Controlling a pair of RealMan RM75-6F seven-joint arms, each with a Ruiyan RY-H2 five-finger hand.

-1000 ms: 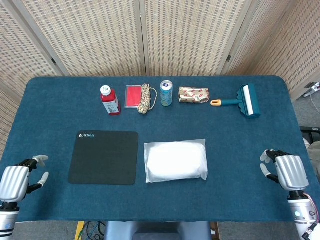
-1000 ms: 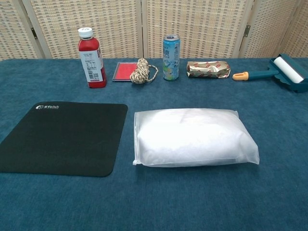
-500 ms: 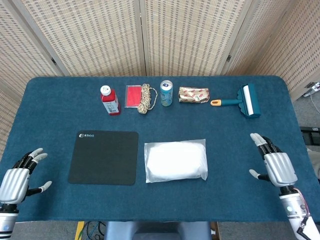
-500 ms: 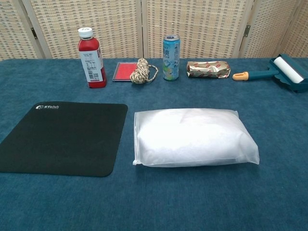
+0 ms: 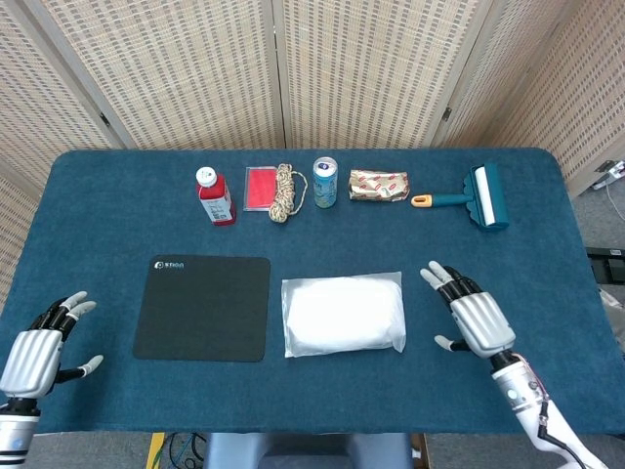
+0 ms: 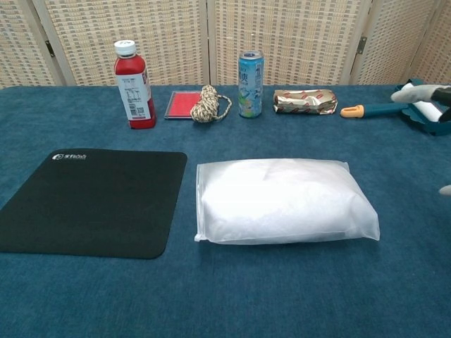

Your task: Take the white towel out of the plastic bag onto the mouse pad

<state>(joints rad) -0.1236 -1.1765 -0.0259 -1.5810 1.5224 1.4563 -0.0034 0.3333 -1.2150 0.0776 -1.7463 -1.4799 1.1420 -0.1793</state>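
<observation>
- Since half a second ago, my right hand has swung in from the right edge of the table toward the middle, and its fingertips now poke into the right edge of the chest view.
- That right hand hovers just right of the frosted clear plastic bag, fingers spread wide, holding nothing and not touching the bag.
- My left hand has barely shifted; it sits at the near left corner of the blue cloth-covered table, fingers apart and empty, well apart from everything else.
- Inside the bag lies the folded white towel; the bag rests flat near the table's middle.
- Just left of the bag, close but not touching, lies the flat black rectangular mouse pad, with nothing on it.
- Along the far side, from left to right: a red bottle with a white cap, standing upright; a flat red square card; a coil of beige rope overlapping the card's right edge; an upright blue drink can; a crinkled gold-and-red foil packet; and a teal lint roller with an orange handle tip.
</observation>
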